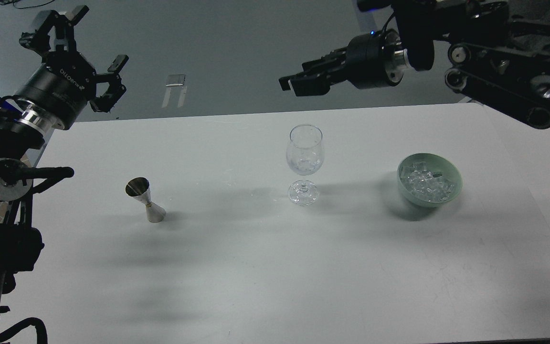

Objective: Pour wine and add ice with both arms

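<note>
A clear wine glass [305,153] stands upright at the table's middle. Low in its bowl lie a little clear wine and what looks like an ice cube [305,165]. The ice [427,183] is heaped in a pale green bowl [452,190] to the right. My right gripper [296,82] hangs high above and just behind the glass, fingers slightly apart and empty. My left gripper [77,45] is raised at the far left beyond the table edge, fingers spread wide and empty.
A steel jigger [144,199] stands on the white table [256,267] left of the glass, tilted in this view. My right arm [499,62] spans the upper right above the bowl. Grey floor lies beyond the table's far edge.
</note>
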Robot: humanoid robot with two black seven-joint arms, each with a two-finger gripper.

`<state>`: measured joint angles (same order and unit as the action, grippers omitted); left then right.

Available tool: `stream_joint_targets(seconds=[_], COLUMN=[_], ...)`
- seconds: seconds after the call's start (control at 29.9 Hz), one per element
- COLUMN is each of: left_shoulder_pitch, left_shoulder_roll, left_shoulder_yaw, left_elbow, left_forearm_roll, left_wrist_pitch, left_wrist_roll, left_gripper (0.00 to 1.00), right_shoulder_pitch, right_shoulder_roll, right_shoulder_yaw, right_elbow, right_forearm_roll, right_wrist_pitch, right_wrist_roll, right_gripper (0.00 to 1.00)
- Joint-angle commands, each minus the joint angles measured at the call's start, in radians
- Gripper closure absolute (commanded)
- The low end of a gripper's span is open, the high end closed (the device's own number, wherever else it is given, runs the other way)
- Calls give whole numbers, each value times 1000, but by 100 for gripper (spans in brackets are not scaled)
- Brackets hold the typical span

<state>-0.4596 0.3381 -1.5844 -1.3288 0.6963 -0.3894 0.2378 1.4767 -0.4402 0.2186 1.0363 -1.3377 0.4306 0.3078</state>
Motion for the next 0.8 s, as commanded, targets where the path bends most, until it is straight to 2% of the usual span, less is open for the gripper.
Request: stream_joint_targets(seconds=[0.0, 0.17, 0.3, 0.43, 0.57, 0.7, 0.77], left_shoulder_pitch=[-19, -71, -122, -157, -230, -280, -306], left_shoulder_roll=[4, 4, -1, -13, -54, -76, -93], left_shoulder_yaw=[1, 1, 1, 1, 12, 14, 14], left_elbow=[16, 86, 181, 269, 406, 499, 551], left_forearm_roll=[0, -6, -14, -17, -34, -49, -49], left_wrist_pitch=[-5, -45, -99, -99, -99, -99, -99], left_wrist_roll=[3, 3, 5, 3, 3, 1, 1], left_gripper=[2, 2, 2, 2, 2, 2, 2], right_shoulder_pitch=[10, -44, -206, -354, -481, -542, -565], right_shoulder_roll=[-3, -6, 1, 37, 133, 178, 193], right_shoulder_yaw=[63, 156, 290, 457, 654, 728, 775], right_elbow=[-89, -237, -266, -271, -324, -341, -341], right_forearm_roll=[214, 535, 747, 778, 784, 784, 784], right_wrist_pitch=[-22, -33, -38, -47, -44, -35, -35], right_wrist_roll=[-1, 2, 11, 13, 19, 24, 42], right_gripper=[1, 1, 1, 1, 1, 1, 1])
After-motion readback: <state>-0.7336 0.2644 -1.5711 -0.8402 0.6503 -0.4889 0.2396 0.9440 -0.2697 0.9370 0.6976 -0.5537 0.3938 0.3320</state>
